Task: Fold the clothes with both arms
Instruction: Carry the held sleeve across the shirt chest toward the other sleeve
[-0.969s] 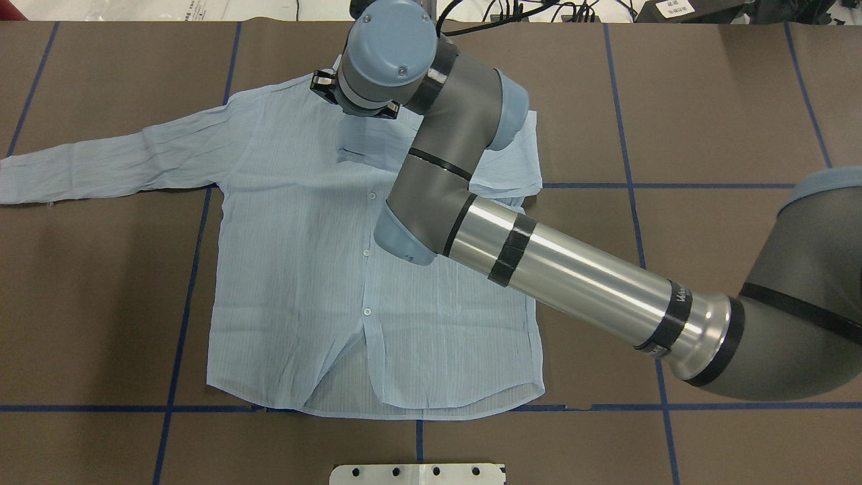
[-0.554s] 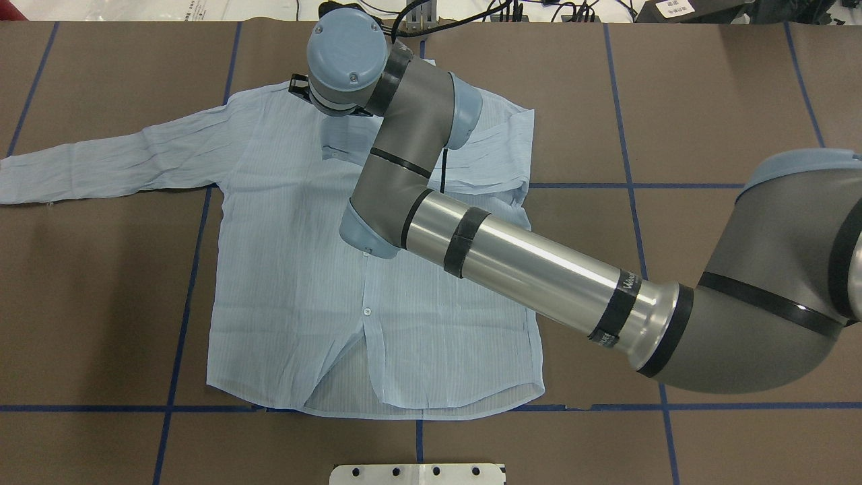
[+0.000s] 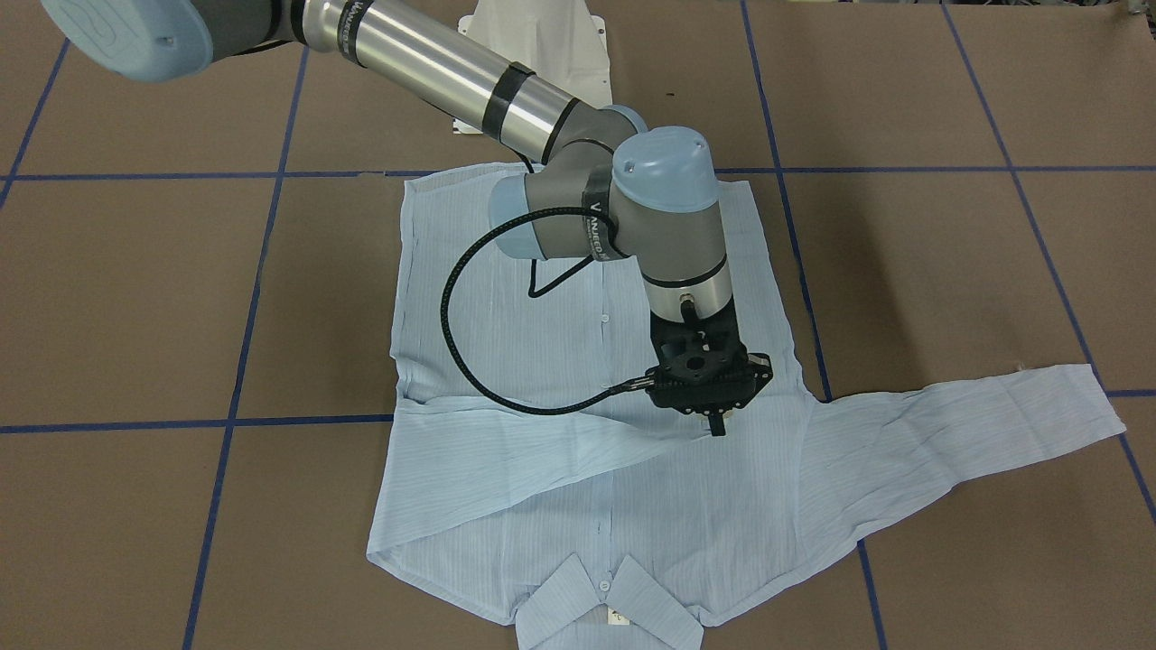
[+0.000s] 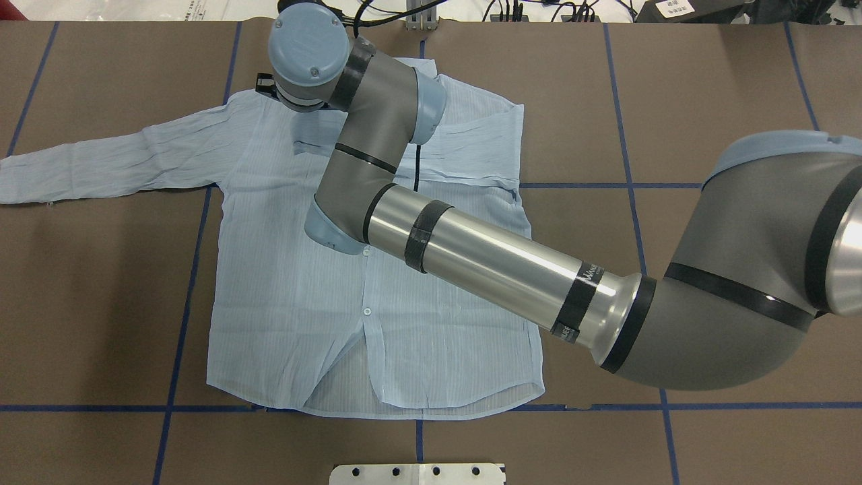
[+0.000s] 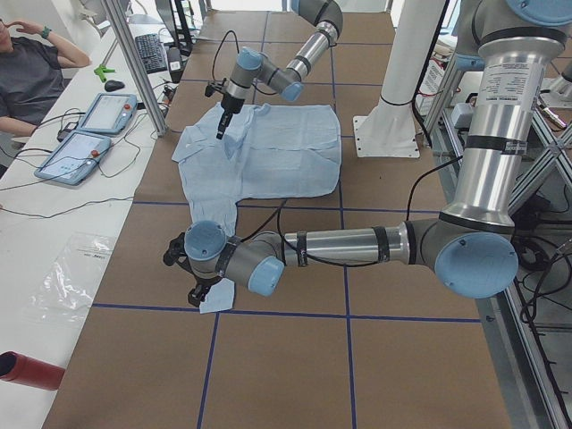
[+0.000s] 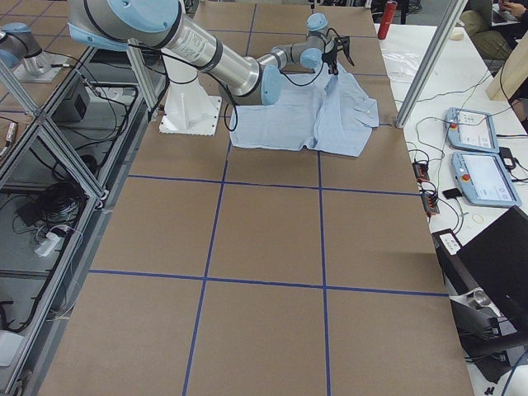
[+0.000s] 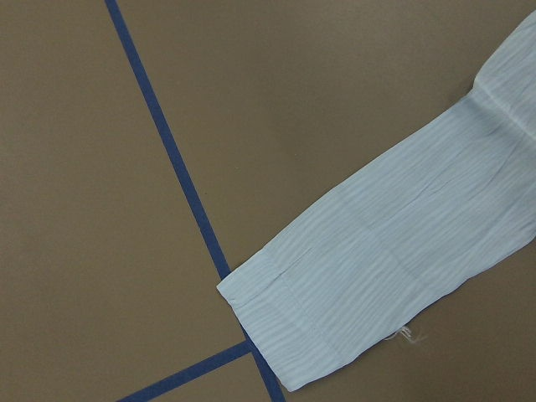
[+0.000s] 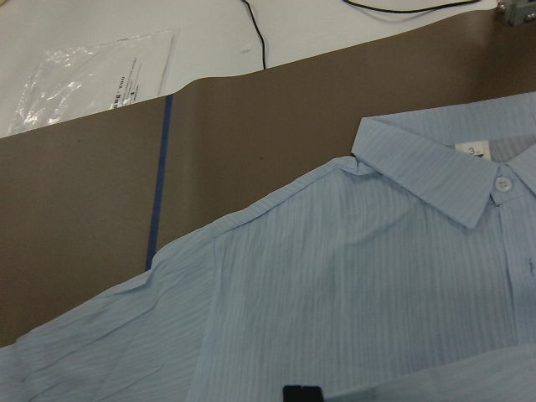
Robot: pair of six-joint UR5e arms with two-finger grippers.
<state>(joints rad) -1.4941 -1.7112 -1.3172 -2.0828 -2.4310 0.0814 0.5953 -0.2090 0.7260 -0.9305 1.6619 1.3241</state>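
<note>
The pale blue striped shirt (image 4: pixel 289 283) lies flat, front up, collar (image 3: pixel 605 596) at the table's far side. Its left sleeve (image 3: pixel 524 460) is folded across the chest. My right gripper (image 3: pixel 717 426) is above the chest near the right shoulder, fingers together on the end of that folded sleeve. The right sleeve (image 4: pixel 101 162) lies stretched out to the side. Its cuff (image 7: pixel 301 327) shows in the left wrist view, where no fingers appear. My left gripper (image 5: pixel 198 290) shows only in the exterior left view, low over that cuff; I cannot tell whether it is open or shut.
The brown table cover carries a grid of blue tape lines (image 4: pixel 182 303). The white pedestal base (image 3: pixel 542 54) stands behind the shirt's hem. Teach pendants (image 5: pixel 107 112), cables and a seated operator (image 5: pixel 31 71) are at the far side. A plastic bag (image 8: pixel 92 75) lies beyond the table edge.
My right arm has swung toward the shirt's right shoulder, and the folded sleeve's end has moved with the gripper across the chest. The shirt's body has stayed put.
</note>
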